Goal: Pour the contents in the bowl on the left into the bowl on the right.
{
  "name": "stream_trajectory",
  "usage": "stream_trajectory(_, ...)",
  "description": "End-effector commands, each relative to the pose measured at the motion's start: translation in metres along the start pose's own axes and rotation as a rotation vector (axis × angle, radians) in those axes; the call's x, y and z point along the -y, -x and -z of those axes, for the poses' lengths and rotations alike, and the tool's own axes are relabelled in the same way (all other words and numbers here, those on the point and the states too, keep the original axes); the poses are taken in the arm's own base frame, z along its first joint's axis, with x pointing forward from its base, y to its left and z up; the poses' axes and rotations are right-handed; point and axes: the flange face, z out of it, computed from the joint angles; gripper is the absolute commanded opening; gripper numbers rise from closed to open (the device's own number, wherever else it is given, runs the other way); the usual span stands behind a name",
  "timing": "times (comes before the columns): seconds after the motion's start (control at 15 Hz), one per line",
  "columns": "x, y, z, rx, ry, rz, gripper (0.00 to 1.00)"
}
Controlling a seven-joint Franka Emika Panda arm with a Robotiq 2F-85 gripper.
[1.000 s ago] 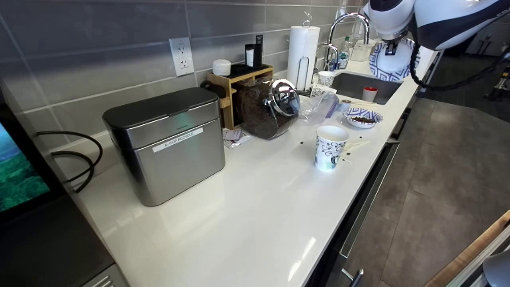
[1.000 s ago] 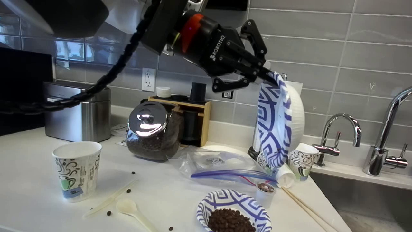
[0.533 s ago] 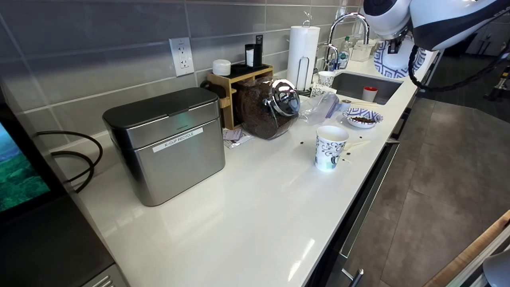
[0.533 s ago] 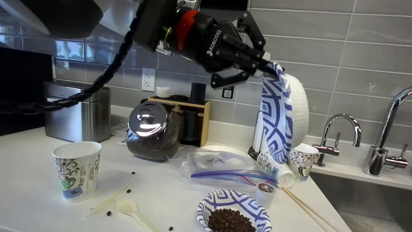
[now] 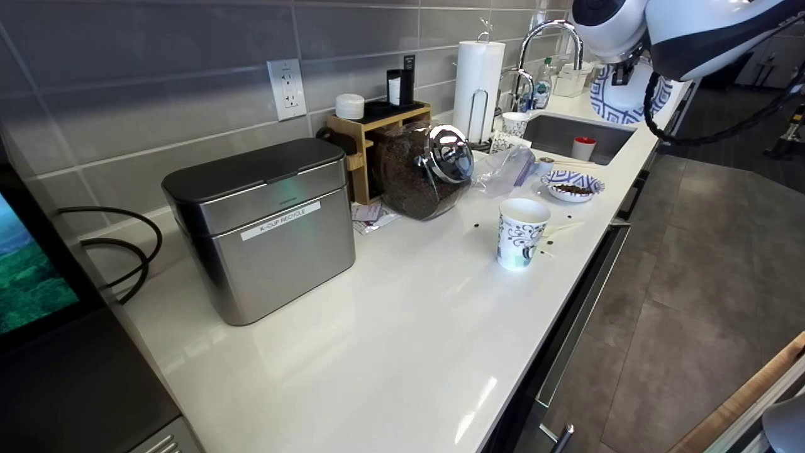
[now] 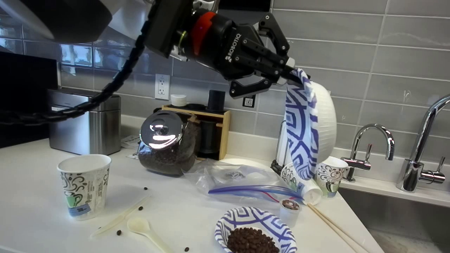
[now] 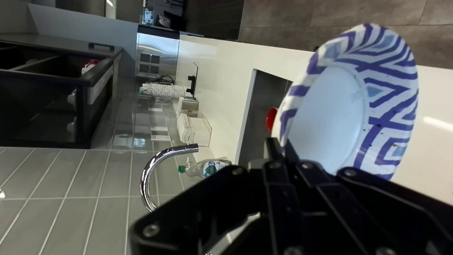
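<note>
Patterned bowl (image 6: 301, 130) on edge, rim in gripper (image 6: 291, 75)

Jaws pinching rim; rest hangs below them, approx. vert., up off ctr (image 6: 182, 211). Few dark specks (image 7: 378, 125) on inner wall. 2nd bowl (image 6: 256, 215) lower, on ctr, w/ brown beans (image 6: 250, 240); small tub (image 6: 289, 213) just beside.

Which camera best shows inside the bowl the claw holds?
The wrist view: the held bowl opens toward the camera, showing white bottom and dark specks. In an exterior view its patterned rim appears steeply slanted; in an exterior view the bowl looks small, partly hidden behind the arm.
</note>
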Motion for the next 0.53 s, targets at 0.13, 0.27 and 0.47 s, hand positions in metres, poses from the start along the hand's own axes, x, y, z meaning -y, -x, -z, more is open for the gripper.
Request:
stream_trajectory(0.13, 0.002, 0.006, -0.013, 0.053, -0.105, -0.039, 0.01)
stream_trajectory(0.27, 0.001, 0.01, -0.019, 0.076, -0.166, -0.061, 0.01)
stream_trajectory(0.47, 0.001, 0.012, -0.025, 0.087, -0.276, -0.092, 0.01)
